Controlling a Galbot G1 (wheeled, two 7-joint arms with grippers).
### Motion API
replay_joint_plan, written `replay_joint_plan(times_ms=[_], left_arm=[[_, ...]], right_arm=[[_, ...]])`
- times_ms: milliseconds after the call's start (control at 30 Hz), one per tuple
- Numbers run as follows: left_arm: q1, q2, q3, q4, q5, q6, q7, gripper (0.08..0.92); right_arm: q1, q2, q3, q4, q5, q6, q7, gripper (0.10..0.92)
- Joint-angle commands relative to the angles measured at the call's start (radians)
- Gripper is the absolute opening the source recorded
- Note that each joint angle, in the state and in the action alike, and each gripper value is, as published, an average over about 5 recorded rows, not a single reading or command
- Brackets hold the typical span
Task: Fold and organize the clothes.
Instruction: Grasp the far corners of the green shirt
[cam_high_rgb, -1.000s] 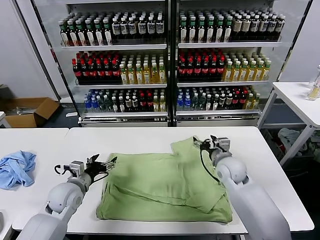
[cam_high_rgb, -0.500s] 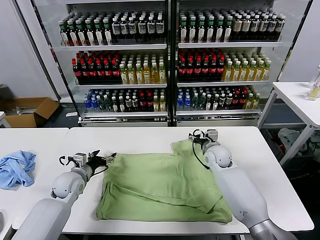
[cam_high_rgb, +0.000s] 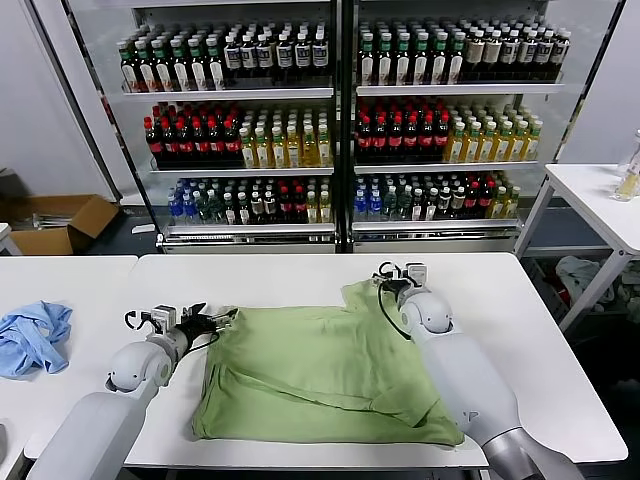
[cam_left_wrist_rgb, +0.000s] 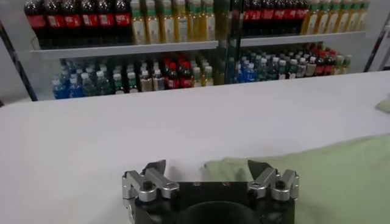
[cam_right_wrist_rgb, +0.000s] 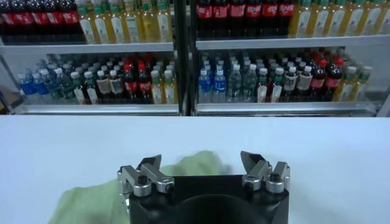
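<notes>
The light green shirt (cam_high_rgb: 320, 370) lies partly folded on the white table (cam_high_rgb: 250, 275) in the head view. My left gripper (cam_high_rgb: 222, 320) stands open at the shirt's left far corner, and that corner (cam_left_wrist_rgb: 256, 167) shows between its jaws in the left wrist view. My right gripper (cam_high_rgb: 392, 281) is open too, low over the shirt's far right corner, whose green tip (cam_right_wrist_rgb: 192, 163) sits between its jaws. Neither gripper holds cloth. The left gripper (cam_left_wrist_rgb: 208, 168) and right gripper (cam_right_wrist_rgb: 202, 162) both show wide gaps.
A blue garment (cam_high_rgb: 32, 335) lies bunched on the neighbouring table at the left. Behind the table stand glass-door coolers (cam_high_rgb: 340, 120) full of bottles. A cardboard box (cam_high_rgb: 55, 222) sits on the floor at the left, and another white table (cam_high_rgb: 600, 200) stands at the right.
Both arms have reached farther across the table. The left gripper has closed in on the shirt's left corner and the right gripper has moved left and back to the far right corner.
</notes>
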Motion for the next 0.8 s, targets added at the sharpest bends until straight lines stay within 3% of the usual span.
replay_joint_plan(times_ms=[33, 133, 267, 800], left_arm=[[-0.016, -0.001, 0.007, 0.048, 0.002, -0.009, 0.018, 0.823], [-0.018, -0.001, 0.009, 0.053, 0.003, -0.008, 0.024, 0.82], [-0.013, 0.002, 0.008, 0.048, 0.002, -0.006, 0.042, 0.767], [0.029, 0.008, 0.005, 0.014, 0.004, -0.01, 0.084, 0.308]], right_arm=[[0.011, 0.011, -0.001, -0.028, -0.011, 0.002, -0.006, 0.822], [0.013, 0.013, 0.002, -0.032, -0.007, 0.003, -0.008, 0.795], [0.015, 0.018, 0.002, -0.038, -0.004, 0.004, -0.012, 0.689], [0.017, 0.036, 0.008, -0.064, -0.008, 0.009, -0.018, 0.23]])
